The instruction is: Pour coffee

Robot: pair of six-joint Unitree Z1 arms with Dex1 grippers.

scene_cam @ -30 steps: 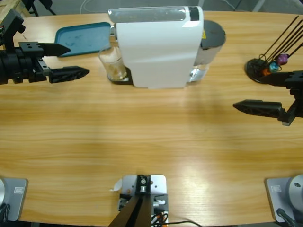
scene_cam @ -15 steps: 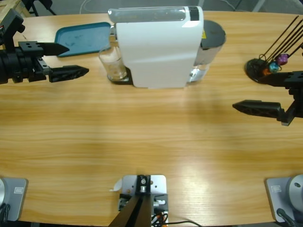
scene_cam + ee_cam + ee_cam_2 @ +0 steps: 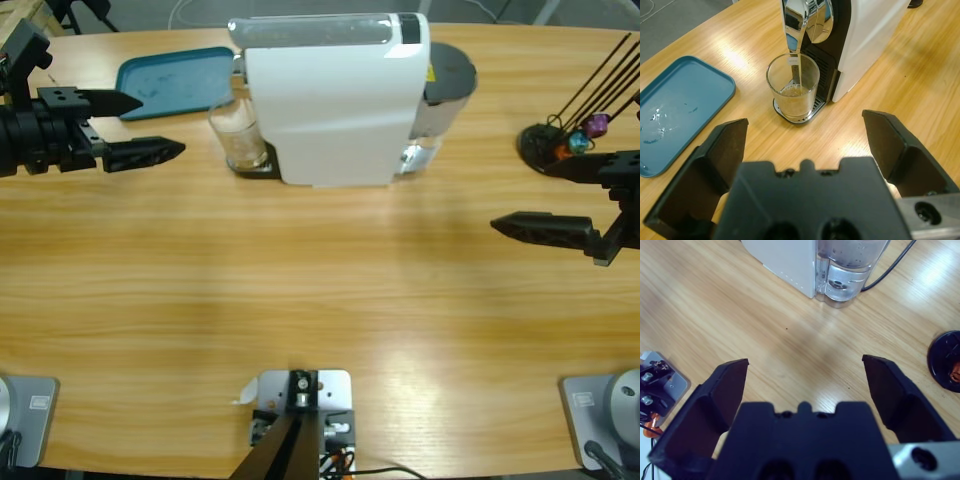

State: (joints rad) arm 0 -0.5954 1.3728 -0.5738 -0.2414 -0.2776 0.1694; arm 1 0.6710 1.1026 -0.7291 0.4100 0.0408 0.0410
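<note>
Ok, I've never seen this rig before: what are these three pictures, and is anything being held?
The high view looks down on a wooden table. Each wrist view looks along one arm's own black jaws.

The left gripper is at the left edge, open and empty, facing a glass under the spout of a white coffee machine. A thin stream runs into the glass, adding to the shallow coffee. A teal tray lies beside it.

The right gripper is at the right edge, open and empty, near a black capsule stand.
</note>
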